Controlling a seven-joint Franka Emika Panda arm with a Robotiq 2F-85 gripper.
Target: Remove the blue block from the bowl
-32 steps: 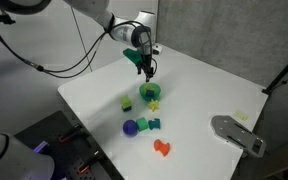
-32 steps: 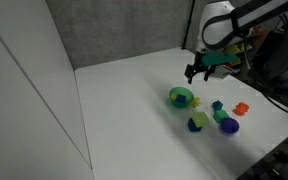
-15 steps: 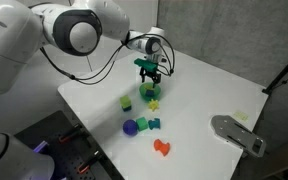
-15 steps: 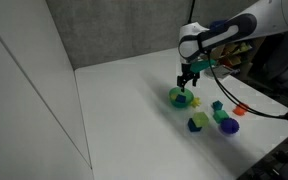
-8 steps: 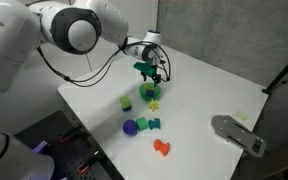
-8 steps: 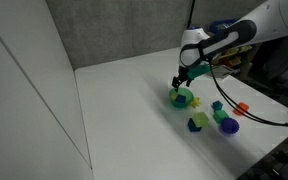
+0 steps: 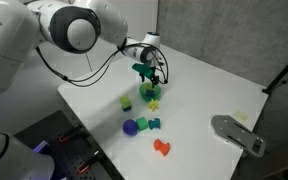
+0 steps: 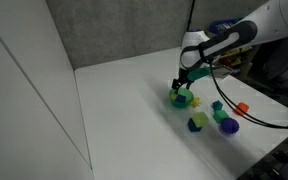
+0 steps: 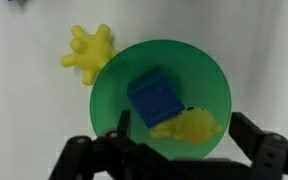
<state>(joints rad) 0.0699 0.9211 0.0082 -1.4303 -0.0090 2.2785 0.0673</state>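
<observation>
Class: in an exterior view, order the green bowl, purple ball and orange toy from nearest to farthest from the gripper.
1. green bowl, directly under the gripper.
2. purple ball, farther toward the camera.
3. orange toy, closest to the camera.

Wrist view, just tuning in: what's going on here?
The Robotiq gripper hovers open over the small round green plastic bowl, fingers spread wide. The small blue block lies inside, ungripped, beside a lumpy yellow toy piece. A yellow splayed toy lies on the white table just outside the rim.
</observation>
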